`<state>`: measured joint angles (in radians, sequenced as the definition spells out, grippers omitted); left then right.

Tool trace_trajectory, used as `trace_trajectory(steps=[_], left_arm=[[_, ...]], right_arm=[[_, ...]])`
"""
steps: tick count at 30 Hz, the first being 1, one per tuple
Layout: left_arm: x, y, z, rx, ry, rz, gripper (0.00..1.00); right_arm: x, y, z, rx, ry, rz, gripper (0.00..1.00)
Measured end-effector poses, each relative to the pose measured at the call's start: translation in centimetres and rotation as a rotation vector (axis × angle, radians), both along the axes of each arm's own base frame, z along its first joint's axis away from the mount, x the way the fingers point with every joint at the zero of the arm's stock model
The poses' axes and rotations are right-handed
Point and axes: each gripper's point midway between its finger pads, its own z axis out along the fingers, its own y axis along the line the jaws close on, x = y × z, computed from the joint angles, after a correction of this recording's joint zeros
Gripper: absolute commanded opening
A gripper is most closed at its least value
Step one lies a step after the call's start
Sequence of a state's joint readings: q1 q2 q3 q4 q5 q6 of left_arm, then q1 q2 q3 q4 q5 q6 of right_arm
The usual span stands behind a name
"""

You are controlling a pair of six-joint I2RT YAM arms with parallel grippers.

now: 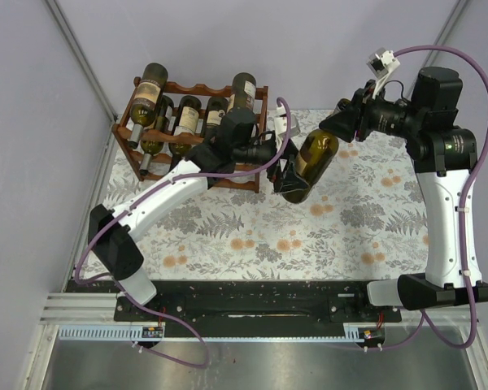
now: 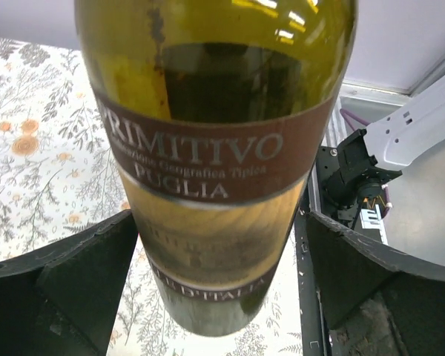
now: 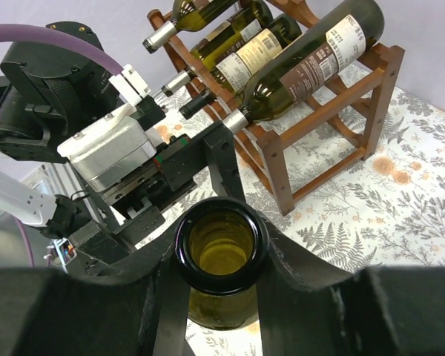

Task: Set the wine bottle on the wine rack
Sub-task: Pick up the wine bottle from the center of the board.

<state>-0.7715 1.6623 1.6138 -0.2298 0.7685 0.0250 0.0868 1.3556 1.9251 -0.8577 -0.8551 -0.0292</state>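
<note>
Top external view: the wine bottle is being held clear of the floral tablecloth near the table centre, neck toward one o'clock, base toward seven o'clock. It is being gripped at the neck by the right gripper, whose fingers are clamped on the glass just below the open mouth, as the right wrist view is confirming. The left gripper is being presented at the base end. Its fingers are spread wide on either side of the labelled body, with a gap showing on each side — no contact is being made.

The wine rack is standing at ten o'clock from the bottle, well apart from it, and several racked bottles are lying in its cradles.

Risks being noted, as judgement only:
- A handover appears to be in preparation. If the neck is released before the left fingers are closed, the bottle is likely to drop onto the table.
- The glass is smooth, so a light or off-centre grip could let the bottle slide or tilt.
- The approach to the rack is crowded — the base or neck could be driven into a stored bottle or a rail, dislodging it.
</note>
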Motion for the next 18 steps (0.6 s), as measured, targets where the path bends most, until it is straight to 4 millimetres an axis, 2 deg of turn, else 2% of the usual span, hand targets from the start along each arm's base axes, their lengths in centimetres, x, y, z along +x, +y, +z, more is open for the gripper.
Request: trace_trajectory(steps=[6,13,16,18], left_arm=[[-0.5,-0.7,0.1,-0.039,0.014,-0.053,0.99],[-1.0,-1.1,-2.4,-0.035,0.097,-0.08,0.99],[-0.9,-1.5,-2.9,-0.04,0.129,-0.085,0.86],[-0.8,-1.9,-3.0,-0.049,0.152,-0.09,0.7]], right_arm=[[0.0,0.4,0.3,0.024,0.018,0.002,0.0],[0.0,0.6,0.8,0.047,0.018,0.003,0.0],[0.1,0.7,1.2,0.06,0.009,0.002,0.0],[0.2,0.8,1.5,0.067,0.001,0.004,0.0]])
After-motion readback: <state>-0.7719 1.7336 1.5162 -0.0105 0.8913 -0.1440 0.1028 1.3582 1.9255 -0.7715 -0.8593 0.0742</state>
